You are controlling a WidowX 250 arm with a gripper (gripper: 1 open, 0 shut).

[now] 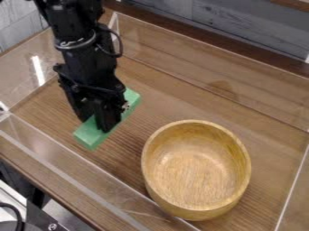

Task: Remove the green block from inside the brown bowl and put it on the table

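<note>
Left of the brown bowl (197,169), the end effector (101,121) grips the green block (103,121).

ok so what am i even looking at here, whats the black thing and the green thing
This is one picture from a camera placed in front of and above a small work area. The black thing is a robot arm, reaching down from the top left. At its end is the tool, two fingers that pinch things. Those fingers are closed around a small bright green rectangular block, which sits low, at or just above the brown wood-grain table; I cannot tell if it touches. To the right stands a round light-brown wooden bowl, empty. Low clear plastic walls edge the table.
</note>
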